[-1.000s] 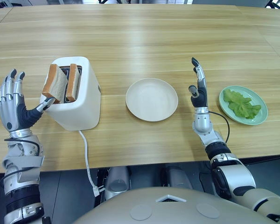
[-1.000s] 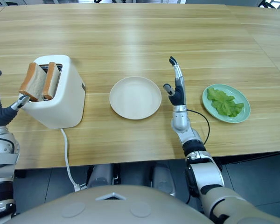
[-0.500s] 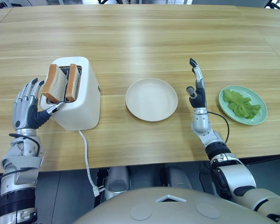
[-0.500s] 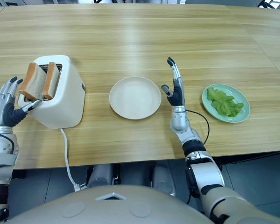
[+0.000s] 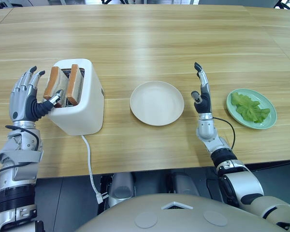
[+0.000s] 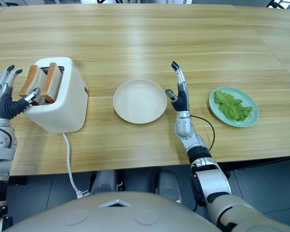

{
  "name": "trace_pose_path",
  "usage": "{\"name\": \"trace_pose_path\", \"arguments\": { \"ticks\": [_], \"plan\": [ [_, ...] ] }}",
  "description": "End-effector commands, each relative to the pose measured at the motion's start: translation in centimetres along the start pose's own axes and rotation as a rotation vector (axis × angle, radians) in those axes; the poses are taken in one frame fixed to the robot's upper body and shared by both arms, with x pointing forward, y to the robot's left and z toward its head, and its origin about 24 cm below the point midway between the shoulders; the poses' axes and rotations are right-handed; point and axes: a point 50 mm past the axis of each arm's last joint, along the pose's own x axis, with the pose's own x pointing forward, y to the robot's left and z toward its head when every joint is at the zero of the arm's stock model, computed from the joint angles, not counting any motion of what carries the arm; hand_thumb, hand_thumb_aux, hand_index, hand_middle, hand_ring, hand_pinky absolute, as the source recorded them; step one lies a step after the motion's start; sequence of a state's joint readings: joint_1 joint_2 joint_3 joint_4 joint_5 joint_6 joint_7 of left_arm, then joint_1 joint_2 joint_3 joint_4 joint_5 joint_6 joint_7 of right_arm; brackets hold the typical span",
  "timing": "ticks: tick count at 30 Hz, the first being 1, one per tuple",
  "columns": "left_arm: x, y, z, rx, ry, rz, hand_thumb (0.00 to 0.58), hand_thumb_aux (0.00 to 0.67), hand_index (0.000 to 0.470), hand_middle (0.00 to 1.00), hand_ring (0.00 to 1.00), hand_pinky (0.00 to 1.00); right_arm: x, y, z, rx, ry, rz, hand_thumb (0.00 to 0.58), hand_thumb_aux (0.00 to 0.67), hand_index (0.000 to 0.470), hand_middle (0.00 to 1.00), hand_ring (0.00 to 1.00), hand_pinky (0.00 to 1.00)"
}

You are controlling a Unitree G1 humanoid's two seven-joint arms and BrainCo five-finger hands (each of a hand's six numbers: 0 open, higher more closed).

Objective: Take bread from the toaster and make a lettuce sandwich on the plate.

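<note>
Left eye view: a white toaster (image 5: 82, 108) stands at the left of the wooden bench (image 5: 145, 38), with two bread slices (image 5: 73, 84) sticking up out of its slots. The left hand (image 5: 23, 99) is raised just beside the toaster's left side, fingers spread and grasping nothing, its thumb tip at the outer slice. A beige plate (image 5: 157, 103) lies mid-bench. The right hand (image 5: 202, 94) stands upright between it and a green plate (image 5: 269, 107) carrying lettuce (image 5: 250, 107), fingers straight and holding nothing.

You look over a broad, pale wooden worktop (image 5: 150, 29) with long plank seams; grey floor (image 6: 275, 183) lies below its near edge.
</note>
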State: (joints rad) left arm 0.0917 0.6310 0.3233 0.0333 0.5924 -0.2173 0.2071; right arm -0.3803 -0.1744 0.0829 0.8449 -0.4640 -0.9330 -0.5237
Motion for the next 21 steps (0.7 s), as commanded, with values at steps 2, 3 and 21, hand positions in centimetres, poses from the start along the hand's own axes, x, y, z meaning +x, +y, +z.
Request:
{"name": "trace_pose_path", "arguments": {
  "ticks": [2,3,21],
  "plan": [
    [0.5,-0.9,-0.4,0.018,0.021,-0.016,0.534,0.481,0.330,0.00,0.00,0.00,-0.5,0.0,-0.3,-0.006,0.020,0.001,0.000,0.000,0.000,0.00,0.00,0.00],
    [0.5,-1.1,-0.5,0.017,0.023,-0.023,0.542,0.499,0.343,0.00,0.00,0.00,-0.5,-0.1,-0.3,-0.006,0.021,0.000,0.000,0.000,0.000,0.00,0.00,0.00],
    [-0.3,-2.6,-0.3,-0.164,0.058,-0.088,0.558,0.539,0.370,0.00,0.00,0.00,-0.7,-0.7,-0.5,-0.020,0.024,-0.017,0.000,0.000,0.000,0.00,0.00,0.00]
  ]
}}
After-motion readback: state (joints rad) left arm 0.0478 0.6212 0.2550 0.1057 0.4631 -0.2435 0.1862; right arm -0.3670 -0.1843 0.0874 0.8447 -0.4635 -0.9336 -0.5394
